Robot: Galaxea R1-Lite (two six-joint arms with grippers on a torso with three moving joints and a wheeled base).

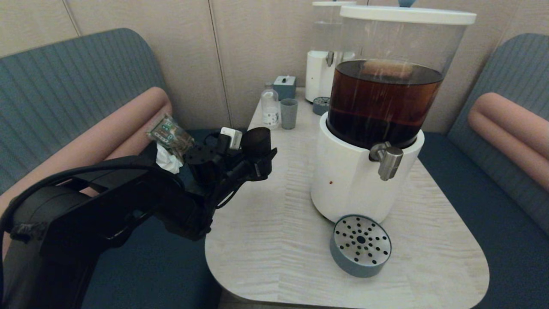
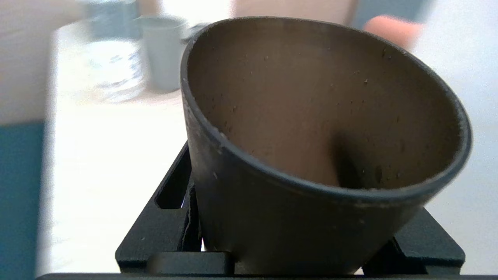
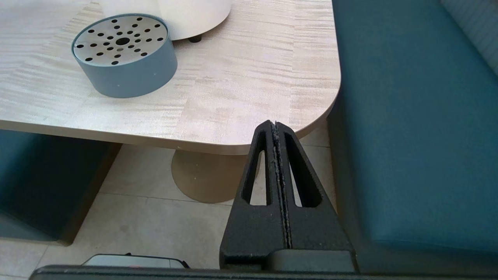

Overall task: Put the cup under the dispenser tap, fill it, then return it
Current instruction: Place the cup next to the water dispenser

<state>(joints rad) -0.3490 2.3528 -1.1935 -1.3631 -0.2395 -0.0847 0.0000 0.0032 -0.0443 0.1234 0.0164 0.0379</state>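
Black fingers of your left gripper are clamped on the cup, held in the air at the table's left edge, well apart from the dispenser tap. Carry it upright across to the perforated drip tray beneath that spout, rim centred under the steel cylinder. Your right gripper hangs pressed closed and empty off the table's near corner.

In my left wrist view the cup fills the picture and hides its own base and most of the left gripper. Behind it, a bottle and a small cup are blurred.
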